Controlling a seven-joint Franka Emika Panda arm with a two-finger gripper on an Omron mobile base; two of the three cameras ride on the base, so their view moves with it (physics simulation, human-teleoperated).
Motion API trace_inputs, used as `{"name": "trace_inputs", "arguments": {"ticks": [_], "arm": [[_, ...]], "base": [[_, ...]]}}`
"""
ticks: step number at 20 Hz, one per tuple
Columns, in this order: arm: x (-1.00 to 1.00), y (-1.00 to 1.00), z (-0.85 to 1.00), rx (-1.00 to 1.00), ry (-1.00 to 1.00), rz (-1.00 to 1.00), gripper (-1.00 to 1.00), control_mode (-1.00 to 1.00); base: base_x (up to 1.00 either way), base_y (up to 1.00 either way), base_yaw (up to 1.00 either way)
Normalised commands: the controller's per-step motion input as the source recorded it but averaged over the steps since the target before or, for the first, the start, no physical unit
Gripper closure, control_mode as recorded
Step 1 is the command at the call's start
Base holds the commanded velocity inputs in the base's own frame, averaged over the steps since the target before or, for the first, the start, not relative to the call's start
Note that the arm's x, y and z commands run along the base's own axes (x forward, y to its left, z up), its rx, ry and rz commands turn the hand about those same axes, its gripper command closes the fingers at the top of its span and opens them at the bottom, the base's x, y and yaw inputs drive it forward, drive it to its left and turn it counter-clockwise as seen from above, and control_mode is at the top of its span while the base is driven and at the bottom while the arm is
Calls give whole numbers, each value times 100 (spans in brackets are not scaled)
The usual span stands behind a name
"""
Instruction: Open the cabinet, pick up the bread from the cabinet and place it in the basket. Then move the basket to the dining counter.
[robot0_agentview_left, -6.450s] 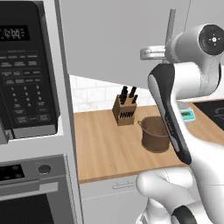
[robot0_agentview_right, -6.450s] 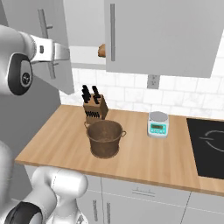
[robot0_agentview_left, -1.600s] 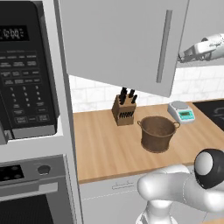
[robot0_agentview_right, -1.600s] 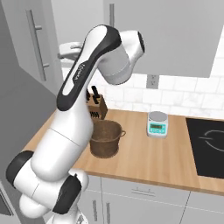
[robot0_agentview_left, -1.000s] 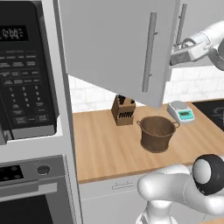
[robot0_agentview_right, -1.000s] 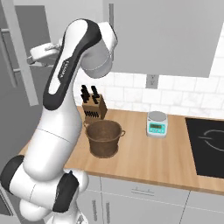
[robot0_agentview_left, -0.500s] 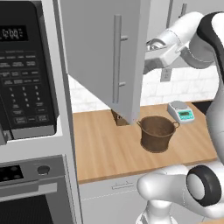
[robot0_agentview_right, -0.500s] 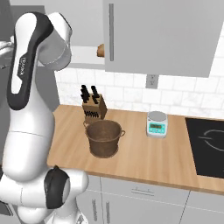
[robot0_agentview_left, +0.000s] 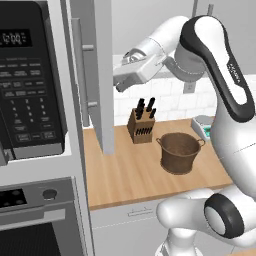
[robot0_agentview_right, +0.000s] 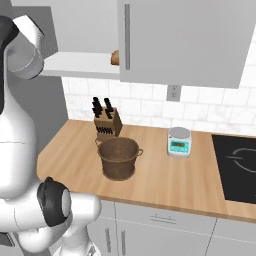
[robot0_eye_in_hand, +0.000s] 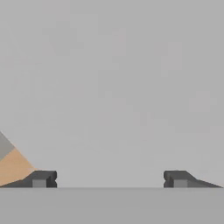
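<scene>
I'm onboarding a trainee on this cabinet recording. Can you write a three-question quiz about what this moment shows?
1. True or false: the left cabinet door is swung open.
2. Where is the bread? A) in the basket B) on the cabinet shelf C) in the claw
3. What stands on the counter just behind the basket?

Key
1. True.
2. B: it peeks out at the edge of the closed right door; the claw is open and holds nothing.
3. The knife block.

glossy white arm (robot0_agentview_left: 220, 60); dark joints; grey tool (robot0_agentview_left: 131, 76)
</scene>
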Motion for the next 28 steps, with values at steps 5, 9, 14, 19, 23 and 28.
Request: {"name": "trace_inputs", "arguments": {"ticks": [5, 9, 14, 19, 23, 28], "arm": [[-3, 21, -1, 1, 0, 0, -100, -100], [-17, -16, 0, 0, -5, -4, -100, -100], [6, -79, -8, 0, -1, -15, -100, -100], [14, -100, -35, -4, 0, -38, -100, -100], [18, -100, -39, -25, -1, -51, -100, -100], [8, -90, -26, -41, -6, -56, -100, -100]], "base": [[0, 0, 0], [0, 0, 0], [0, 0, 0], [0, 0, 0], [0, 0, 0], [0, 0, 0]]}}
